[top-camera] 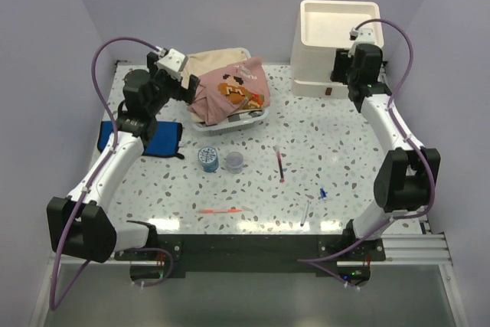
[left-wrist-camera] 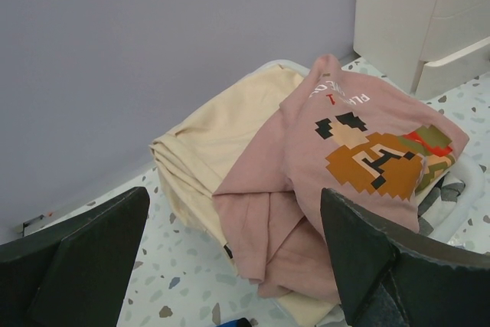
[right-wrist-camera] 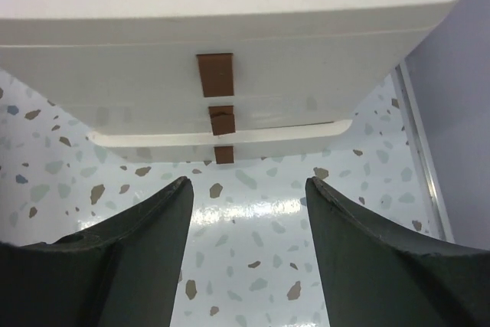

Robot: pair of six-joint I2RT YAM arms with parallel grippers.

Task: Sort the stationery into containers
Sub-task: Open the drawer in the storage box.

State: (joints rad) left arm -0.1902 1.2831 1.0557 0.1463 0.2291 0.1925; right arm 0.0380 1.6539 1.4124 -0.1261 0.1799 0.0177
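Facing drawer unit (right-wrist-camera: 230,28) | right gripper (right-wrist-camera: 249,185) parted, empty, near brown handle (right-wrist-camera: 223,155) of ajar lower drawer (right-wrist-camera: 153,143) | left gripper (left-wrist-camera: 235,193) wide, empty | judged: centre jaws on handle, pull straight.

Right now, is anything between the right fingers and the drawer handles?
Nothing visible. The right fingers stand open facing the brown handles of the drawer unit, with only bare speckled table between.

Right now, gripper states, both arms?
Left gripper: jaws open, holding nothing.
Right gripper: jaws open, holding nothing, facing the drawer unit.
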